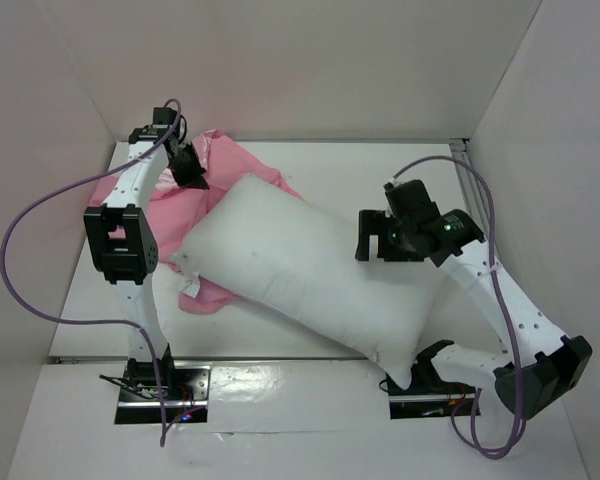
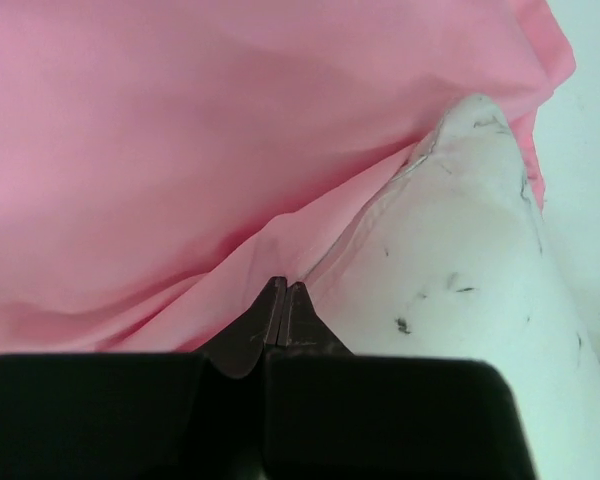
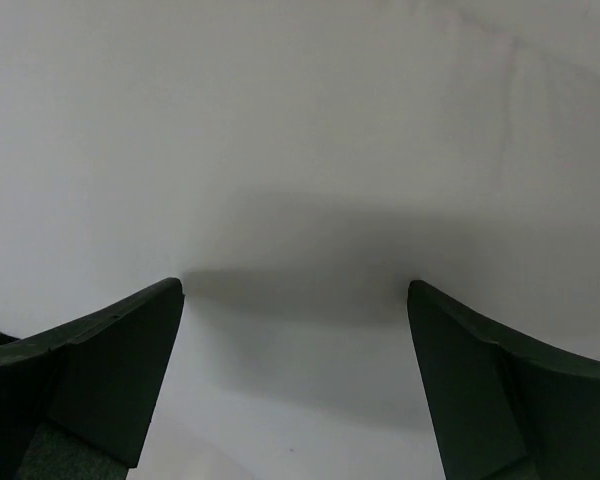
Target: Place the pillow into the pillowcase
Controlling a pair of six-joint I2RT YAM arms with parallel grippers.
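Note:
The white pillow (image 1: 310, 270) lies slantwise across the middle of the table, on top of the pink pillowcase (image 1: 175, 210), which spreads out at the far left. In the left wrist view the pillowcase (image 2: 180, 150) fills the frame, with a pillow corner (image 2: 470, 260) at the right. My left gripper (image 1: 192, 178) (image 2: 283, 286) is shut, its tips pinching a fold of the pillowcase beside that corner. My right gripper (image 1: 368, 240) (image 3: 295, 290) is wide open, facing the pillow's right side (image 3: 300, 150) at very close range and holding nothing.
White walls close in the table at the back, left and right. A strip of pillowcase (image 1: 208, 297) and a small white tag (image 1: 190, 287) show at the pillow's near left. The arm bases (image 1: 160, 385) stand at the near edge.

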